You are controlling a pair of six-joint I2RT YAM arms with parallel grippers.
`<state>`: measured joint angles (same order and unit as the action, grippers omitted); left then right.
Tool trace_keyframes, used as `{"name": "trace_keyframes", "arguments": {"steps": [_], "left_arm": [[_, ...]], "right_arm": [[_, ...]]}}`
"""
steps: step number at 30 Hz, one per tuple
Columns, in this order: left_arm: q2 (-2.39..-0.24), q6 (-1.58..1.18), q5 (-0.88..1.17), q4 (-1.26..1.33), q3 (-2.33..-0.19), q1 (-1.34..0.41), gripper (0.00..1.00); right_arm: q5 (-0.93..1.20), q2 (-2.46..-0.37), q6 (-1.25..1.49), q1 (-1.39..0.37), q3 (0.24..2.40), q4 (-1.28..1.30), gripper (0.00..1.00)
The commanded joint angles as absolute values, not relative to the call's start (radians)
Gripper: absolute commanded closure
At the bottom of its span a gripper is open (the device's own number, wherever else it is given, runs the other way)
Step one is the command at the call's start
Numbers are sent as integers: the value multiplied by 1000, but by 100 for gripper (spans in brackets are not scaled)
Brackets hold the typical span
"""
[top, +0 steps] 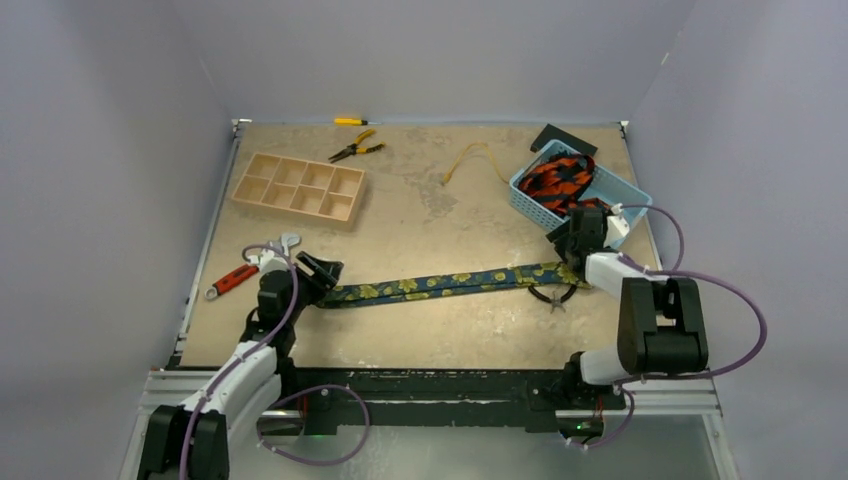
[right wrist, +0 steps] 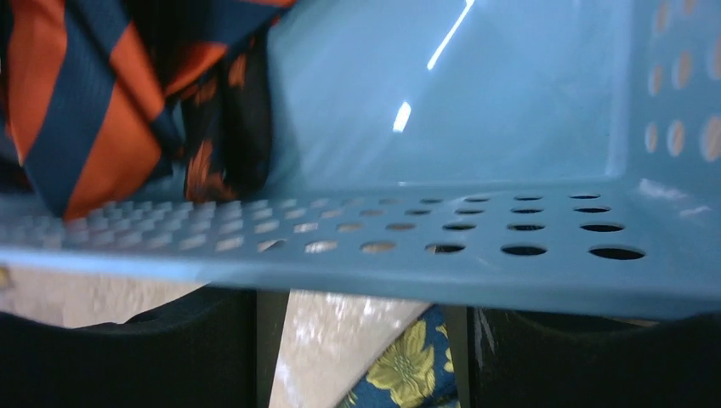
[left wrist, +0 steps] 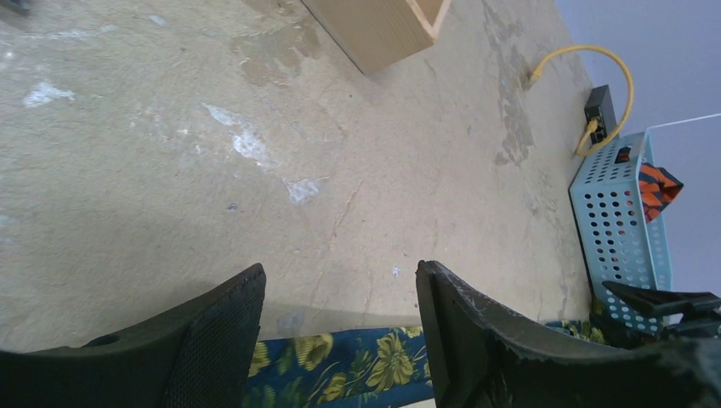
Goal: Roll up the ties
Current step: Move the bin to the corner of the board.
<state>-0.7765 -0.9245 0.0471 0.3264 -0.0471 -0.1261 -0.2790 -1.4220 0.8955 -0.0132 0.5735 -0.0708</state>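
Navy floral tie (top: 440, 285): flat on table (top: 450, 225), stretched between both grippers
Handling: likely limp, light, slippery; pinch an end
Left gripper (top: 318, 272): released, straddling one end
Right gripper (top: 572, 242): released, over the other

Top cam overhead, rear, 2 wrist cams low, close, all share basket (top: 533, 205)

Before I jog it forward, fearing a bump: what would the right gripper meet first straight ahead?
The right gripper would likely meet the blue basket first, at its perforated near wall; it looks close.
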Motion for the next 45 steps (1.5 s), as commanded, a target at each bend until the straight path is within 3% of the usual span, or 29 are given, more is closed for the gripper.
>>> {"name": "trace_keyframes", "arguments": {"steps": [1, 15, 19, 30, 37, 45], "left_arm": [[-779, -935, 58, 400, -35, -155, 36], [-768, -922, 3, 443, -3, -260, 36], [-762, -921, -34, 448, -1, -279, 36], [-602, -873, -90, 253, -76, -282, 36], [-527, -888, -151, 116, -86, -282, 36], [-543, -933, -205, 20, -111, -282, 27]], "right_arm": [[-327, -1510, 864, 49, 680, -91, 33], [-238, -1882, 676, 52, 1096, -198, 33], [-266, -1859, 661, 52, 1136, -187, 33], [-279, -1387, 826, -318, 750, -186, 34], [-163, -1287, 908, -428, 488, -230, 37], [-179, -1277, 976, -440, 402, -168, 39]]}}
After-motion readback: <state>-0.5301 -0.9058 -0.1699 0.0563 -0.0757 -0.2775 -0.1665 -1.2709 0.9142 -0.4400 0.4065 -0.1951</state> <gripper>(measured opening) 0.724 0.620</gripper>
